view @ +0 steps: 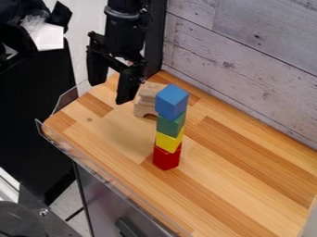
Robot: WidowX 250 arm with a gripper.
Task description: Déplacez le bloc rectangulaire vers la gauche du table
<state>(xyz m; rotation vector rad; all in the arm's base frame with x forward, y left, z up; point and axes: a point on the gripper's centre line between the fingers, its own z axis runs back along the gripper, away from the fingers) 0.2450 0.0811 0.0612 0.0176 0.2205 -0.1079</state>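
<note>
Wooden tabletop bears stacked blocks; the tool hangs spread wide, gripping nothing.

Pale plank wall; clear edge guard; pale wooden arch

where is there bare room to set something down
Widest: the stretch right of the block stack, between the plank wall and the clear rim. Another: left of the stack, between it and the rim. Crowded: the far end, where the gripper hangs near pale wooden pieces behind the stack.
</note>
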